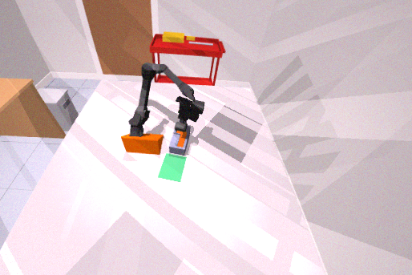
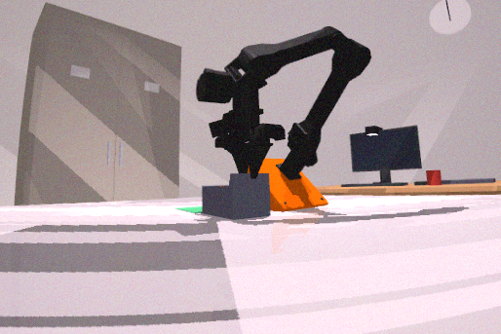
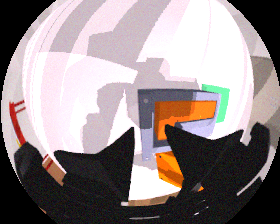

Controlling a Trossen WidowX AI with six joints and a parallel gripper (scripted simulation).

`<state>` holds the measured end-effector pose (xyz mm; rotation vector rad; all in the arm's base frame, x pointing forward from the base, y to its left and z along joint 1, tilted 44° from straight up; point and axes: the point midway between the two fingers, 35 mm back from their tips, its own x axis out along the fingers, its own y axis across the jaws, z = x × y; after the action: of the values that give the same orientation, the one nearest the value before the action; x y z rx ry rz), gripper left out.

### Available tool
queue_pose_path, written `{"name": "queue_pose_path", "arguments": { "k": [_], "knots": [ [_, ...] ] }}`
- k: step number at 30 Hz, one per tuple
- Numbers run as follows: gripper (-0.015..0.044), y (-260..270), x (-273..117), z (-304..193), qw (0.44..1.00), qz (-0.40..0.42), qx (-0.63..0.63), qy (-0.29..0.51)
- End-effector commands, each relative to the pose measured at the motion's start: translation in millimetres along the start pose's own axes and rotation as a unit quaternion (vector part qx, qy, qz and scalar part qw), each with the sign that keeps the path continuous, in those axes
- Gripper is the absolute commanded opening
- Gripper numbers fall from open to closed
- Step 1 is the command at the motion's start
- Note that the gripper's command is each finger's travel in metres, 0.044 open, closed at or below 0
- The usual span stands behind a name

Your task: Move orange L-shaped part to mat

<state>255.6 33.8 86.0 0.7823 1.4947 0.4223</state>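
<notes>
The orange L-shaped part (image 1: 181, 139) (image 3: 185, 109) lies in the pocket of the grey tray (image 1: 176, 151) (image 2: 250, 198) (image 3: 145, 120) and looks level. In the exterior view the tray wall hides it. My gripper (image 1: 181, 127) (image 2: 248, 174) (image 3: 150, 128) is partly open and empty, pointing down at the tray's far end in the top view. In the wrist view one fingertip overlaps the part's L-shaped end and the other is outside the tray's edge. Contact with the part cannot be told. The green mat (image 1: 172, 167) (image 2: 189, 209) (image 3: 225, 102) lies beside the tray's other end.
The orange base block (image 1: 142, 144) (image 2: 283, 191) (image 3: 169, 169) under the arm stands close beside the tray. A red cart (image 1: 186, 48) stands beyond the table's far edge. The tray has a higher wall section at the end under my gripper.
</notes>
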Motion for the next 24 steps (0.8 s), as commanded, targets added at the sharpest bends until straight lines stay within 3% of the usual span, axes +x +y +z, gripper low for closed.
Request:
{"name": "queue_pose_path", "arguments": {
  "k": [1,24],
  "knots": [
    [0.0180,1,8,1,1.000,0.004,0.002,-0.007],
    [0.0180,1,41,1,1.000,0.004,0.002,-0.007]
  ]
}}
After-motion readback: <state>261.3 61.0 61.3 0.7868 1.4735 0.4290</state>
